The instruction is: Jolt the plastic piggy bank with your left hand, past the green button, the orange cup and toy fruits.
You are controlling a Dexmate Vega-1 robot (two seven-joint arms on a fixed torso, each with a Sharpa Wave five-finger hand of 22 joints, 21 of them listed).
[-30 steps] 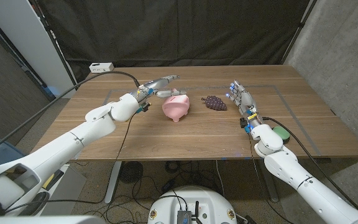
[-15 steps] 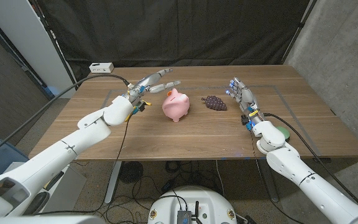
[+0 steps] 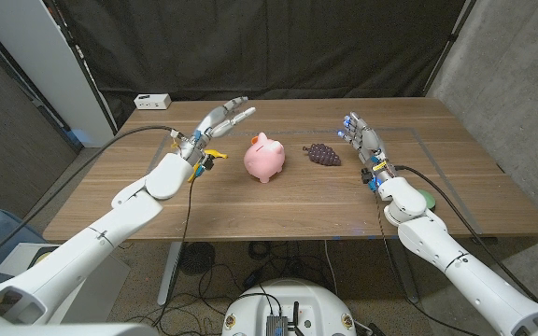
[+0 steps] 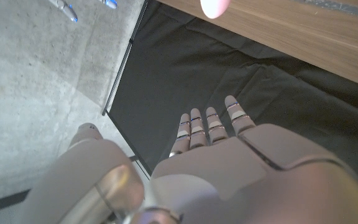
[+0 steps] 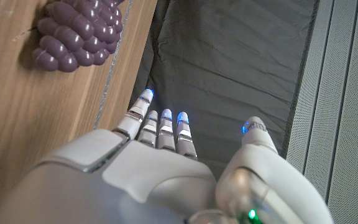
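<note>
Two robot arms reach in from the bottom corners of the head view over a wooden tabletop [image 3: 204, 201].

At centre left, the left hand [image 3: 215, 123] hangs in the air with its fingers spread and nothing in it. A second ago it was lower and further right, fingertips at the pig's upper left side; half a second ago it had drawn back a little. Now it sits higher and further toward the upper left, well apart from the pig. The left wrist view shows its fingers [image 4: 207, 127] stretched out straight toward the dark curtain.

At the centre stands the pink piggy bank [image 3: 266, 158], upright on the tabletop, about where it was a second ago, though it seems to have turned or rocked slightly, its snout now higher. Just to its right lie toy grapes [image 3: 322, 153], dark purple and unmoved.

At centre right, the right hand [image 3: 362, 140] stands open with fingers upright, empty, near the grapes without touching them, much as before. Something green [image 3: 423, 199] peeks out behind the right forearm; it may be the button, but too little shows to tell.

Judging from the retreat, the jolt has probably been given and the left hand is pulling away.
</note>
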